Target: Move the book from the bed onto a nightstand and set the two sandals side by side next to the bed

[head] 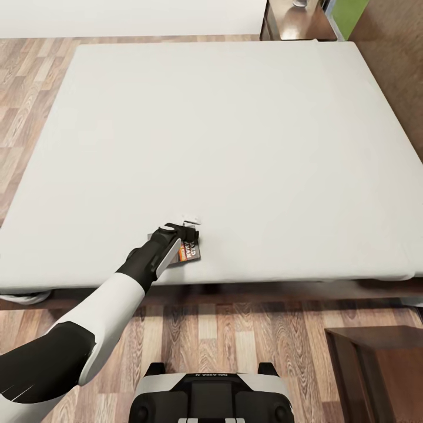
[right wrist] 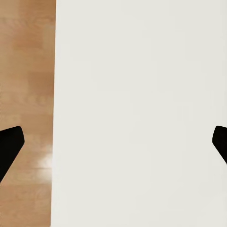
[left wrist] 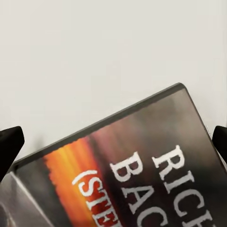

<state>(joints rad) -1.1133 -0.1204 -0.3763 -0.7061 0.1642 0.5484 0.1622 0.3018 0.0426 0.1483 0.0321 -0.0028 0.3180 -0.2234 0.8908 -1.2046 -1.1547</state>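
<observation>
Bedroom, plank floor (head: 235, 341) and bed (head: 223, 129): task at its first step, nothing yet placed.

Bed's pale mattress bare but for the book (head: 190, 250), lying by the near side edge. Nightstand (head: 296, 20) stood at the far head corner, well apart from the book. Left gripper (head: 187, 228) was over the book, fingertips (left wrist: 9, 144) spread wide, not clamped. Right gripper (right wrist: 113, 142) also apart, holding nothing. Book unmoved; sandals still to be set, by judgement.

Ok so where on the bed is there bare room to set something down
Nearly all of the bed is bare, from the headboard end to the foot edge. The one crowded patch is by the near side edge, where the left gripper sits over the book.
</observation>
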